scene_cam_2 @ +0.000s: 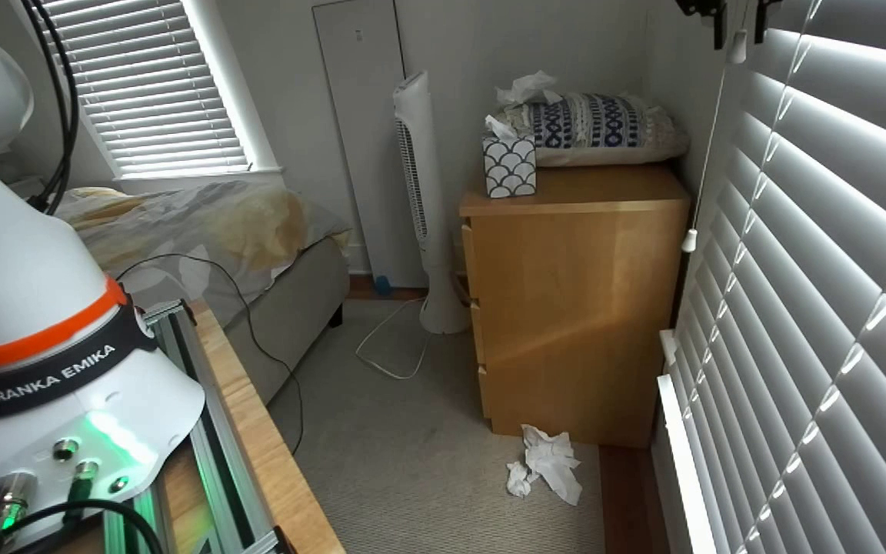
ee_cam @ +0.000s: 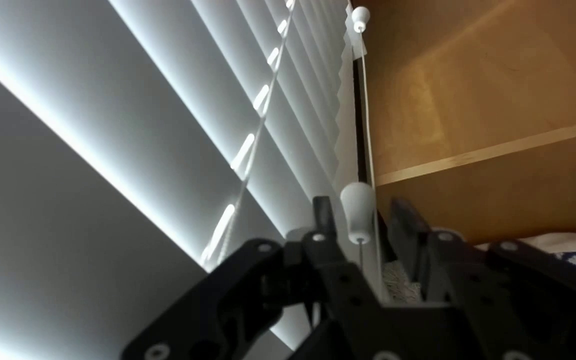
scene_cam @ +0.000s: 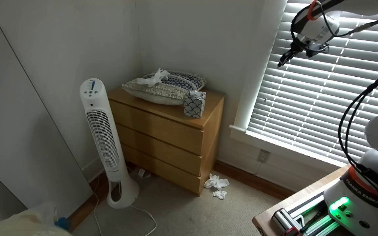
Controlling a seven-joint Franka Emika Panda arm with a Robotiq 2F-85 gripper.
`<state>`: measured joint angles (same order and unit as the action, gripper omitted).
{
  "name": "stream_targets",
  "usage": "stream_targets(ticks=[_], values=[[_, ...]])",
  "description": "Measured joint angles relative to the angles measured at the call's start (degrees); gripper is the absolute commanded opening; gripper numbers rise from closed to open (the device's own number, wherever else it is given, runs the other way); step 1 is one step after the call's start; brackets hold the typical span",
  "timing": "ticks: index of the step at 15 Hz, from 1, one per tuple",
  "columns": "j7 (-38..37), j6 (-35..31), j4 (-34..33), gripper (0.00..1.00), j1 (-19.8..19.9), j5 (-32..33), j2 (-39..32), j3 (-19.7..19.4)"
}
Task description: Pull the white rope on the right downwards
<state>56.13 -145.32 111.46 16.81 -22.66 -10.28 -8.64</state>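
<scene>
Rope (ee_cam: 361,254) with knob (ee_cam: 358,210): hanging by the blind (scene_cam_2: 820,231), in line with the gap of the claw (scene_cam_2: 740,37); fingers parted, nothing gripped; long axis near vertical, across the closing direction; depth uncertain.

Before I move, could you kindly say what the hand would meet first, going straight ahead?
Probably the nearer white cord pull, in line with the open hand, though depth is unclear.

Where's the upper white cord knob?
In an exterior view, the upper knob hangs at top right, between the fingers of the open gripper, beside the blinds.
</scene>
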Motion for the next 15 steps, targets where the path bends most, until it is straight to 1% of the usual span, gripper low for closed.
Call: stream_targets(ticks=[1,2,4,8,9,10,11,12,13,15], values=[[0.2,-0.2,0.0,0.61,0.0,0.0,0.0,0.0],[0.3,-0.4,0.0,0.57,0.0,0.0,0.0,0.1],[0.4,-0.6,0.0,0.35,0.0,-0.1,0.0,0.2],[0.5,-0.7,0.0,0.02,0.1,-0.3,0.0,0.3],[0.5,-0.7,0.0,0.00,0.1,-0.3,-0.1,0.3],[0.4,-0.7,0.0,0.00,0.1,-0.3,-0.1,0.3],[0.2,-0.7,0.0,0.08,0.1,-0.3,-0.3,0.3],[0.0,-0.7,0.0,0.12,0.2,-0.3,-0.4,0.3],[-0.2,-0.7,0.0,0.19,0.2,-0.3,-0.4,0.3],[-1.0,-0.7,0.0,0.28,0.3,-0.2,-0.5,0.3]])
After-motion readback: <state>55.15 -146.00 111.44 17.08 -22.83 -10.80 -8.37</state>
